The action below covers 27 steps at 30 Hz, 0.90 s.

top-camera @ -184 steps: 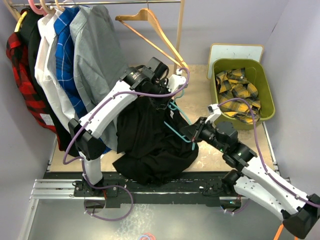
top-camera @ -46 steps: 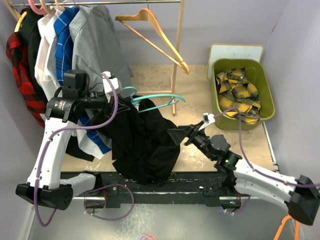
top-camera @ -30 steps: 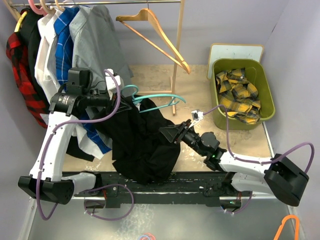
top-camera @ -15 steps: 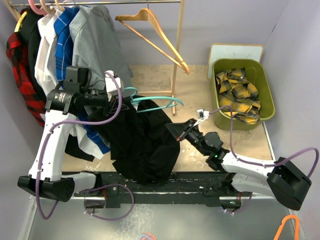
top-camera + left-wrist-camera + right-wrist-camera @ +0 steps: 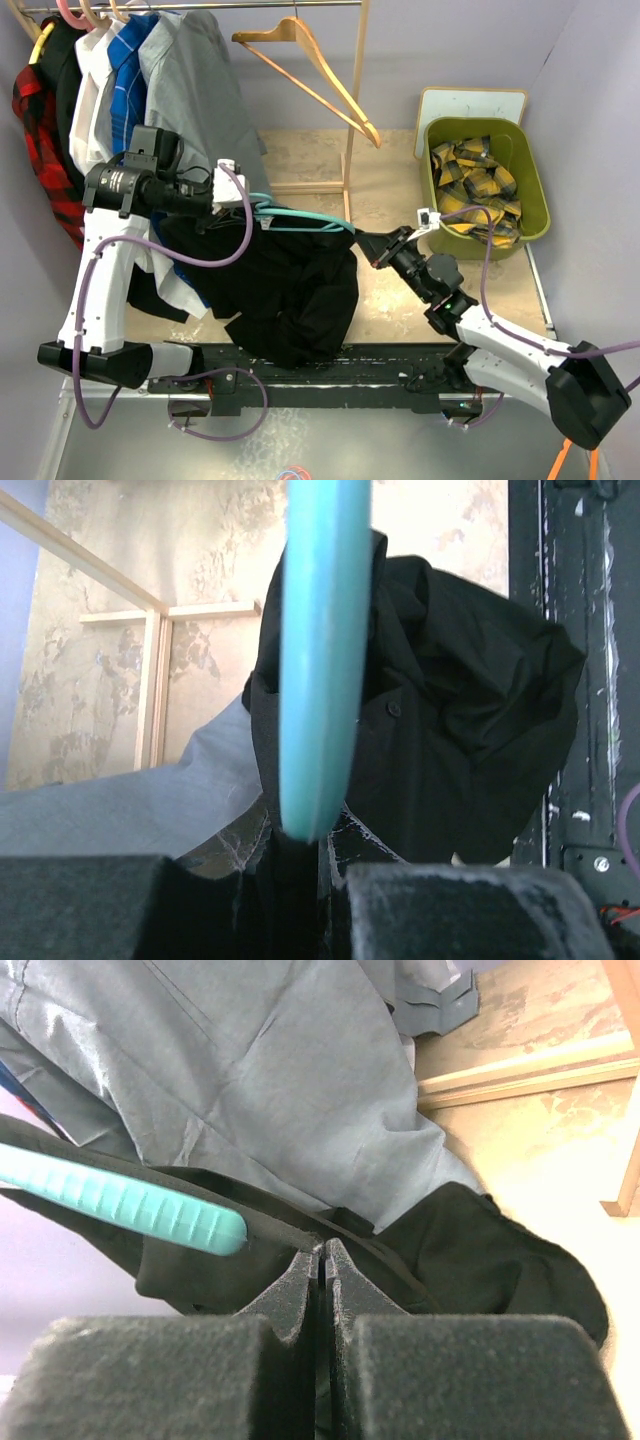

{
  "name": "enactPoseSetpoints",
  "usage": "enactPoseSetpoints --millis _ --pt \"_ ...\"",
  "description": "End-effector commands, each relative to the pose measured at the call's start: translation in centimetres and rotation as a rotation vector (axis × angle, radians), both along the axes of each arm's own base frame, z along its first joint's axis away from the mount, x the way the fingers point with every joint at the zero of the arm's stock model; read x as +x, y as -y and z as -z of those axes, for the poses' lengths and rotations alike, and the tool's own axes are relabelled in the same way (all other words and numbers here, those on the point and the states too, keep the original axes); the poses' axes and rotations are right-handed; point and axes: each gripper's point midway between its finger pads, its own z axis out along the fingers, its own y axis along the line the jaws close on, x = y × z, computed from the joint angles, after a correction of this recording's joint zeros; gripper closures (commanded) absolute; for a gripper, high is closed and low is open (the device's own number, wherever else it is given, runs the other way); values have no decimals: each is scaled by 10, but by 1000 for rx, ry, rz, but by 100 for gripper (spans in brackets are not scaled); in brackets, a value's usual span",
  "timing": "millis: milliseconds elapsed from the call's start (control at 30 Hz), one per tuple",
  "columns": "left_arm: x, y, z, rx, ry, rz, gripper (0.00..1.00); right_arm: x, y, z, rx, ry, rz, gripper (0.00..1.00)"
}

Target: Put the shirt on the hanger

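The black shirt (image 5: 285,285) hangs in a bunch from the teal hanger (image 5: 300,217) in the middle of the top view. My left gripper (image 5: 222,205) is shut on the hanger near its hook end; in the left wrist view the teal bar (image 5: 320,650) runs up from the jaws with the shirt (image 5: 450,730) behind it. My right gripper (image 5: 368,243) is shut on an edge of the black shirt (image 5: 470,1250) at the hanger's right tip (image 5: 130,1205), holding the fabric taut.
A clothes rail at the back left carries a grey shirt (image 5: 195,90), blue, white and red plaid garments. A wooden hanger (image 5: 310,65) hangs on the wooden stand (image 5: 350,130). A green bin (image 5: 485,185) with yellow plaid cloth stands at the right.
My right gripper has moved slightly back, pulling the shirt's edge out along the hanger's right arm. My left gripper has risen, shifted well left and tipped the hanger flatter.
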Motion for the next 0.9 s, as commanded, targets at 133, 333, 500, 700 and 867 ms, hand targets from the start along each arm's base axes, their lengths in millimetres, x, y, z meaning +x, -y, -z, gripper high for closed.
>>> enactPoseSetpoints --millis 133,333,500,700,867 --pt "16 -26 -3 175 173 -18 100 18 30 -17 -80 22 97 100" --pt "41 -44 7 274 212 -122 100 16 27 -23 -161 -29 66 100" --pt "60 -37 6 232 202 -217 100 8 7 -52 -195 -36 -57 100" --pt "60 7 36 258 165 -226 100 -22 -45 -108 -57 0 -268 100" --pt "78 25 24 151 144 -289 100 -38 -98 -148 -19 53 -387 100"
